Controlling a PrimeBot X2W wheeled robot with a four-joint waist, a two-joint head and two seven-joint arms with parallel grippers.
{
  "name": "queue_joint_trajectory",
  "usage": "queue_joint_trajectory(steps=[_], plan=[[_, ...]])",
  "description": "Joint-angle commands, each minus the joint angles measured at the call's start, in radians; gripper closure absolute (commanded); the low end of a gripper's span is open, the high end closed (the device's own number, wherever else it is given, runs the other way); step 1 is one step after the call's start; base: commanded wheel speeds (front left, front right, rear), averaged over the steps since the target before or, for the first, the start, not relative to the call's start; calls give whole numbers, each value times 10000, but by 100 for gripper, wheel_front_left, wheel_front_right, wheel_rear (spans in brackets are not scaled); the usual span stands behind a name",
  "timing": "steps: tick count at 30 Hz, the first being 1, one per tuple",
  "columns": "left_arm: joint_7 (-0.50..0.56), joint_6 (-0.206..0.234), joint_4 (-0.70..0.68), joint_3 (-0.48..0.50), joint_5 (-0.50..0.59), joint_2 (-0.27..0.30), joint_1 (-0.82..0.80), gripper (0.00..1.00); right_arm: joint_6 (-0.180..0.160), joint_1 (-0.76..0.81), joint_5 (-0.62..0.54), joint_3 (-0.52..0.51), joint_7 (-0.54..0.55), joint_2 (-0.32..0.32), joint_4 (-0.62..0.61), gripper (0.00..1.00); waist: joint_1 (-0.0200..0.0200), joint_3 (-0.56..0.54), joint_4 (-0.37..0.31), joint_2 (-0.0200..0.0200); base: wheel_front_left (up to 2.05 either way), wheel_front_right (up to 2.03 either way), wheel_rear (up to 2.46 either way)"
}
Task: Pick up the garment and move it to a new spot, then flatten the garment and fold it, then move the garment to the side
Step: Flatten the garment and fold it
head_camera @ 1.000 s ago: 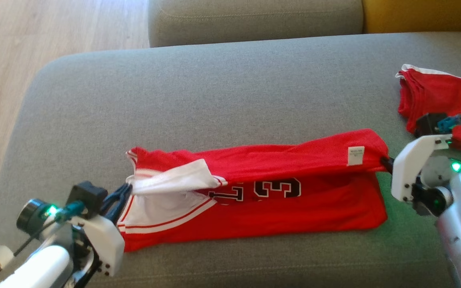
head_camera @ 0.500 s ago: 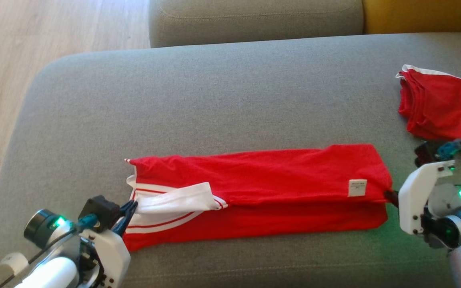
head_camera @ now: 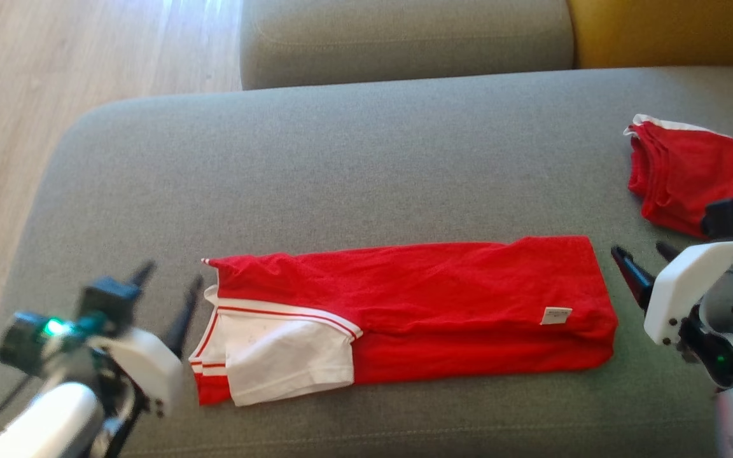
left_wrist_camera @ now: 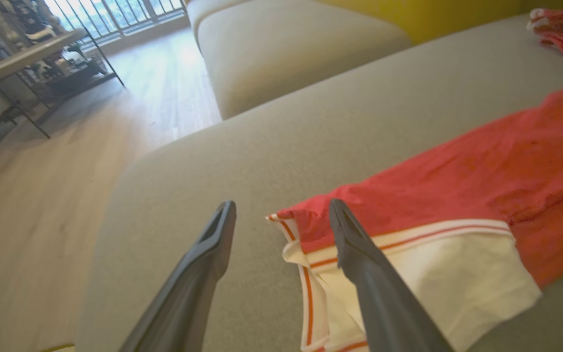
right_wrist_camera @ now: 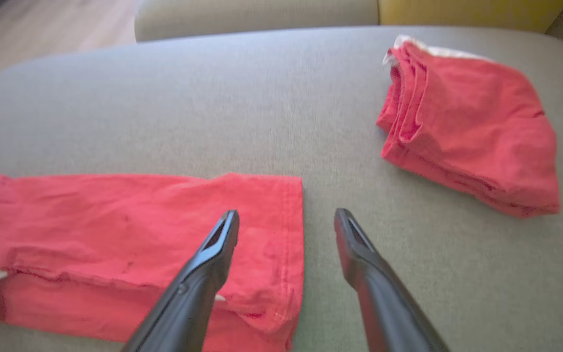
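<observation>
Both claws have just let go. The left gripper (head_camera: 169, 280) and right gripper (head_camera: 640, 251) now stand spread apart, one at each end of the red jersey (head_camera: 443, 299). It lies folded in a long strip on the near part of the sofa seat (head_camera: 341, 178), so I think another fold comes next.

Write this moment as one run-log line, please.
left gripper: open | right gripper: open | garment: folded lengthwise, flat on sofa, unheld

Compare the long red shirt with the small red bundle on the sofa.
The shirt lies flat in a long strip; the bundle is compact, in several layers. The shirt shows a white panel and a label; the bundle a thin white edge. Both are red, on the sofa.
</observation>
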Motion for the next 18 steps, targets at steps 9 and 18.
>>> queue_joint_trajectory(steps=[9,18], plan=[[-1848,1559,-967,2609,-1060,-320,19,0,-4,-333,260,289,-3761,699,-990,0,0,-299,26,-1,0,0,0],[-2075,1724,-1993,4690,-140,-2332,1485,0,-4,819,-751,773,-7377,962,-813,0,0,-476,83,-1,0,0,0]])
